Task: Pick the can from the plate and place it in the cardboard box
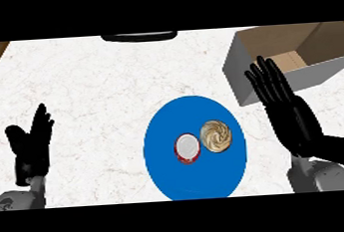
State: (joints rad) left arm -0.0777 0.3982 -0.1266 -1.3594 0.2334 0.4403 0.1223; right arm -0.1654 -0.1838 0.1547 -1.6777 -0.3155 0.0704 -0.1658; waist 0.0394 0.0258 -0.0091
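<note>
The can stands on the plate, left of the straight, slightly parted fingers of the right hand. It is probably light, rigid and smooth. Take it round its sides.

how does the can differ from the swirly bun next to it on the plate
The can has a red side and a plain white top; the bun is tan with a swirl pattern. The can sits left and looks slightly smaller; the bun sits right, nearer the box. Both look round from above and lie side by side on the blue plate.

Swirled tan pastry, marble counter
</note>
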